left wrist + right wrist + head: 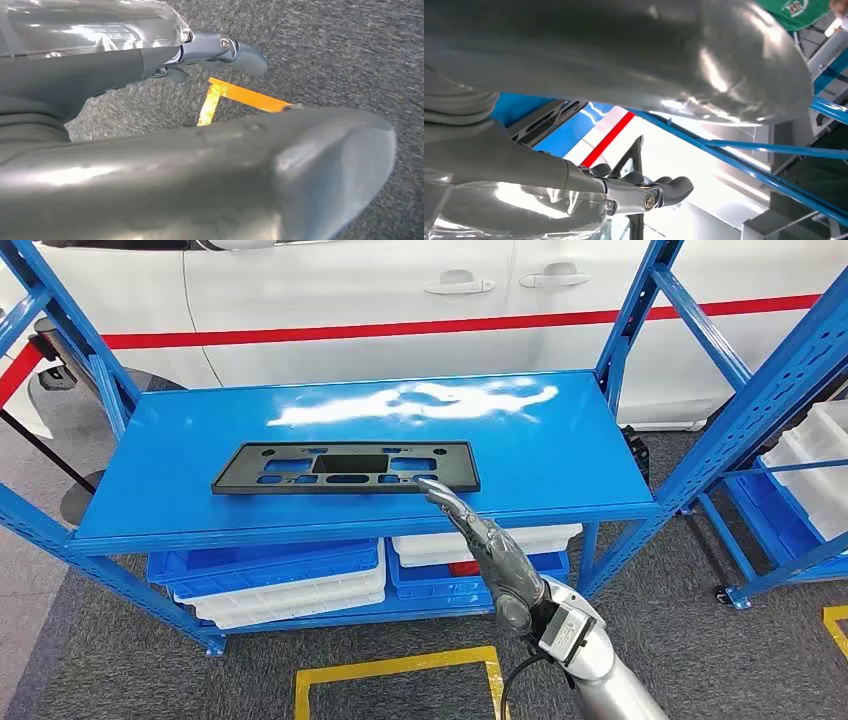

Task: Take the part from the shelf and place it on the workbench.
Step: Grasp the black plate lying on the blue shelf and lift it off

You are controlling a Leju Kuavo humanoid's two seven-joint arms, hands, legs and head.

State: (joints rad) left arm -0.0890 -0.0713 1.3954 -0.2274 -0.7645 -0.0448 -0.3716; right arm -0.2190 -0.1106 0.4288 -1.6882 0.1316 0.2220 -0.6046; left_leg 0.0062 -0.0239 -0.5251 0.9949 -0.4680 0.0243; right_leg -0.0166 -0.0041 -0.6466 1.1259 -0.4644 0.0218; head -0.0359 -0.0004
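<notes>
My right hand (490, 545) is extended forward over the front edge of the shelf (560, 455), fingers stretched out nearly straight and holding nothing. The fingertips (432, 483) reach the near long edge of the part (345, 468), toward its right end; whether they touch it I cannot tell. In the right wrist view the same hand (644, 192) shows its fingers close together and unclenched, with the edge of the part (541, 120) and the blue shelf surface beyond.

My left hand (220, 50) hangs over grey carpet (340, 50), empty, fingers loosely extended, above a corner of yellow floor tape (235, 95).

The part is a flat black rectangular plate with several cut-outs. It lies flat on the top blue shelf, long side parallel to the front edge, left of centre.

Below the top shelf, blue trays (270, 565) and white trays (480, 545) are stacked on the lower level. Behind the shelf stands a white car (380, 300) with a red stripe. Yellow tape (400, 670) marks the floor in front
</notes>
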